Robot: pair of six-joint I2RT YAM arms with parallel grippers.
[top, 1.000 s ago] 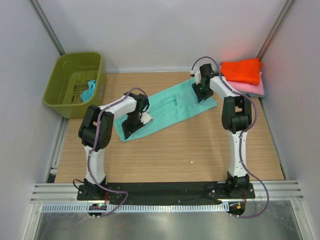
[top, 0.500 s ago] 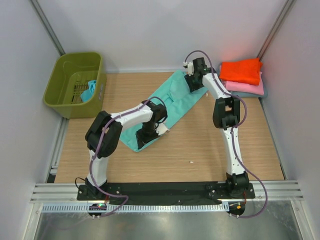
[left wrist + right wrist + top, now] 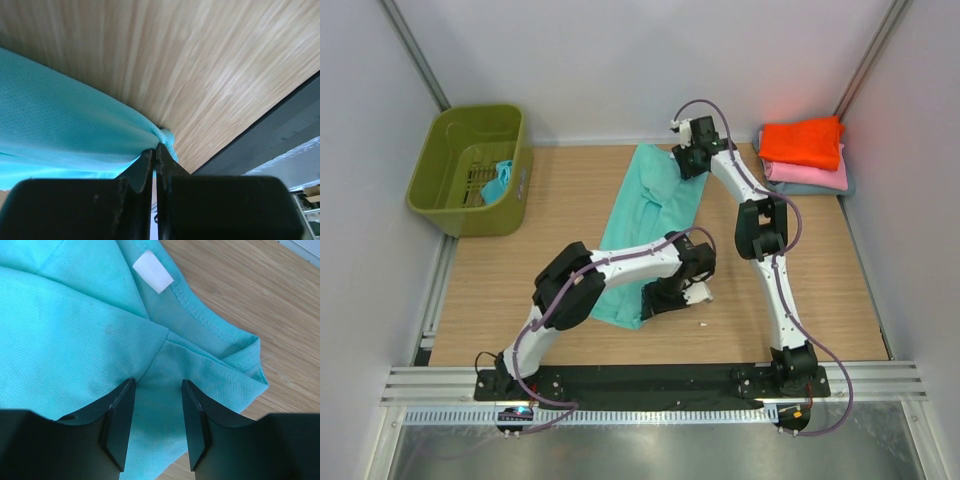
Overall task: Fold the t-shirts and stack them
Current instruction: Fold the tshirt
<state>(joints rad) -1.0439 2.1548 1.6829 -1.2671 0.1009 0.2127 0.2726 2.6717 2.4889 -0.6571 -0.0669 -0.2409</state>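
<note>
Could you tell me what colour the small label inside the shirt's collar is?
White: the label on the teal t-shirt, clearest in the right wrist view.

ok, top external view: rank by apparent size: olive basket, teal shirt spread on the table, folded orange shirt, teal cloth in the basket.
1-2. Olive basket and spread teal shirt: footprints look alike, so not ranking them.
3. Folded orange shirt.
4. Teal cloth in the basket, clearly smallest.
</note>
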